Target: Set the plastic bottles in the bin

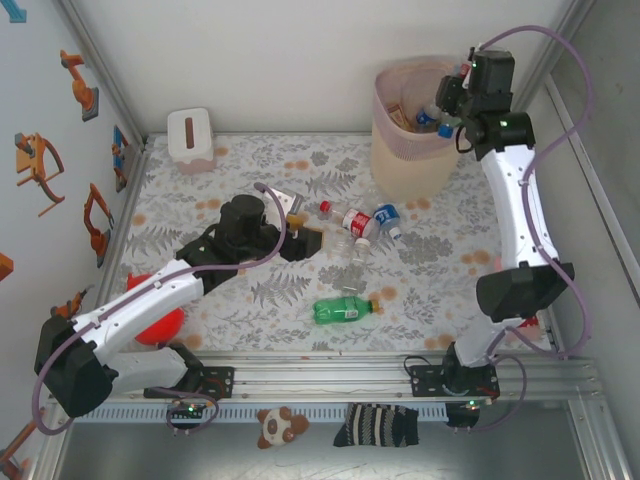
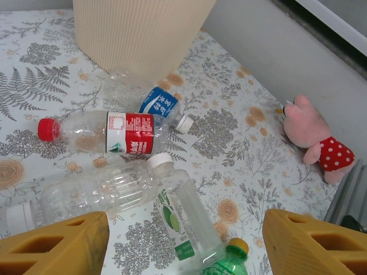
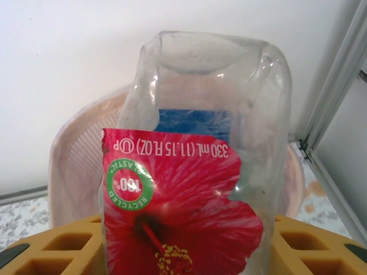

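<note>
- The right gripper pinched a clear, crumpled plastic bottle with a red flower label — held over the tall beige-pink plastic bin.
- The left gripper hung with fingers spread above clear plastic bottles lying near the bin; a green plastic bottle lay apart.

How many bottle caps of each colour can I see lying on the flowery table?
Red cap: 1
White caps: 3
Orange cap: 1
Total: 5
</note>
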